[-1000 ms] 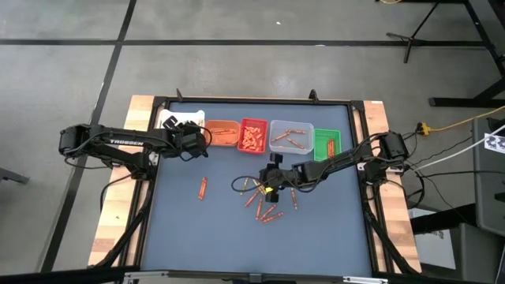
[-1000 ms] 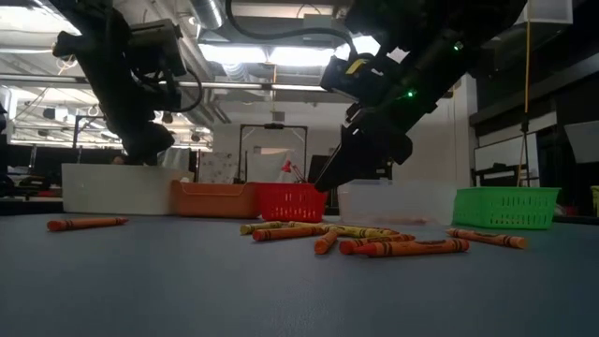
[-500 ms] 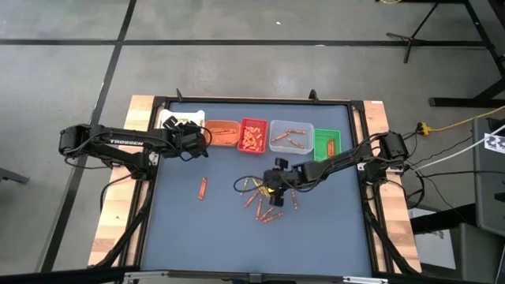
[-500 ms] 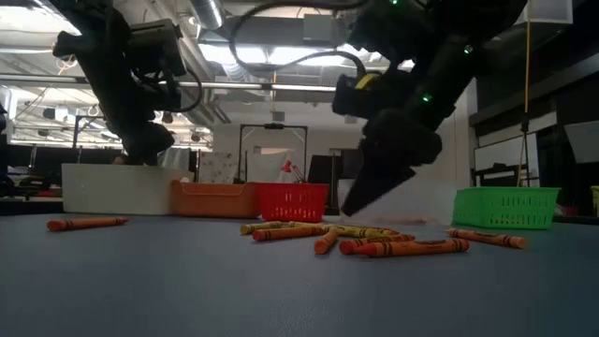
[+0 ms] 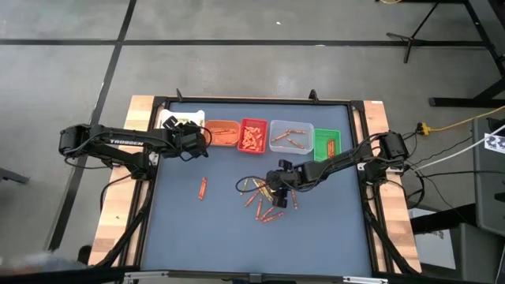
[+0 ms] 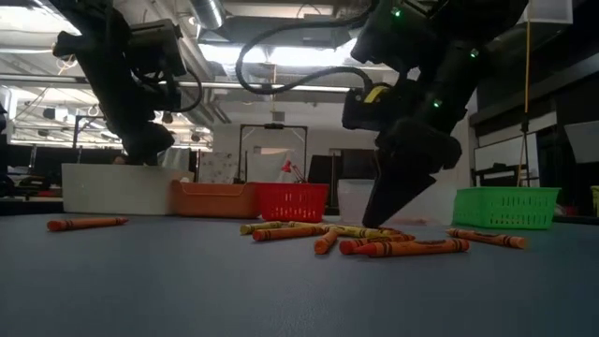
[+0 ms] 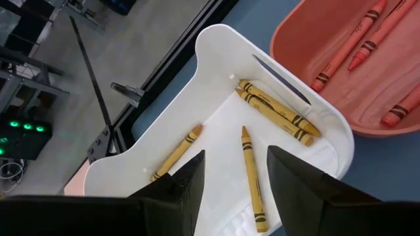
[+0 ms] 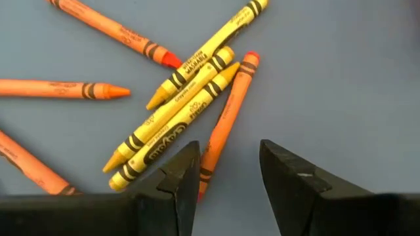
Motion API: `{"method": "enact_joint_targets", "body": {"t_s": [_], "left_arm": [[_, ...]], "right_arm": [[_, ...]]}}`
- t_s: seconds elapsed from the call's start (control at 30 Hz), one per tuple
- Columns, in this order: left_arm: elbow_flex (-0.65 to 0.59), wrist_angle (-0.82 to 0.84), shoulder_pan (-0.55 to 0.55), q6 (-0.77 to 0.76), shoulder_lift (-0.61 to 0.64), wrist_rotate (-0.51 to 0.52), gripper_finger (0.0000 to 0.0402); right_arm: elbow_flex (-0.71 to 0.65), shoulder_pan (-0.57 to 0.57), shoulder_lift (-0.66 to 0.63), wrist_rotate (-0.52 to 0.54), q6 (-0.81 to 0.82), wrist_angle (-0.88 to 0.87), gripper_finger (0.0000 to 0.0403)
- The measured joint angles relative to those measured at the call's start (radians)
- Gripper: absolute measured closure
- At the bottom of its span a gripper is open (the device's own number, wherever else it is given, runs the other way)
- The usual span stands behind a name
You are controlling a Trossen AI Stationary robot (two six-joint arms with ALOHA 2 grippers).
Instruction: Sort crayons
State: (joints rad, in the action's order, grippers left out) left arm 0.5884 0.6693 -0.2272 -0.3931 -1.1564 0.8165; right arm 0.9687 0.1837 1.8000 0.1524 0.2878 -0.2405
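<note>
Over the heap of crayons (image 5: 264,201) mid-table, the right gripper (image 8: 226,174) hangs spread, empty; it should drop straight onto one orange crayon (image 8: 223,121); the left gripper (image 7: 233,174) gapes above the white bin (image 7: 328,128).

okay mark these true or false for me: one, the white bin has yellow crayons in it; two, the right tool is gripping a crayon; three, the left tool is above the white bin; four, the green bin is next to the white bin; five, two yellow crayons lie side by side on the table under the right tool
1. The white bin holds yellow crayons. True.
2. The right tool grips a crayon. False: its fingers stand open and empty above the loose pile.
3. The left tool is above the white bin. True.
4. The green bin sits next to the white bin. False: they are at opposite ends of the row, with the orange bin, red bin and clear bin between.
5. Two yellow crayons lie side by side on the table under the right tool. True; the yellow pair touches an orange crayon.
</note>
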Motion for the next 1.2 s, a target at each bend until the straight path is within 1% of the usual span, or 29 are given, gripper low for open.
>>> {"method": "enact_joint_targets", "body": {"t_s": [0.13,0.4,0.5,0.73,0.93,1.07,1.2], "left_arm": [[0.000,0.000,0.000,0.000,0.000,0.000,0.0254],[0.000,0.000,0.000,0.000,0.000,0.000,0.0253],[0.000,0.000,0.000,0.000,0.000,0.000,0.0253],[0.000,0.000,0.000,0.000,0.000,0.000,0.0253],[0.000,0.000,0.000,0.000,0.000,0.000,0.0253],[0.000,0.000,0.000,0.000,0.000,0.000,0.0253],[0.000,0.000,0.000,0.000,0.000,0.000,0.0253]], "right_arm": [[-0.018,0.000,0.000,-0.015,0.001,0.005,0.0246],[-0.034,-0.001,0.000,-0.007,0.001,0.019,0.0250],[-0.034,-0.001,0.000,-0.007,0.001,0.018,0.0267],[-0.035,-0.001,0.000,-0.006,0.000,0.013,0.0338],[-0.035,-0.001,-0.001,-0.003,0.000,0.011,0.0383],[-0.035,-0.001,-0.002,-0.003,0.000,0.011,0.0394],[-0.034,-0.001,-0.002,-0.002,0.000,0.011,0.0385]]}}
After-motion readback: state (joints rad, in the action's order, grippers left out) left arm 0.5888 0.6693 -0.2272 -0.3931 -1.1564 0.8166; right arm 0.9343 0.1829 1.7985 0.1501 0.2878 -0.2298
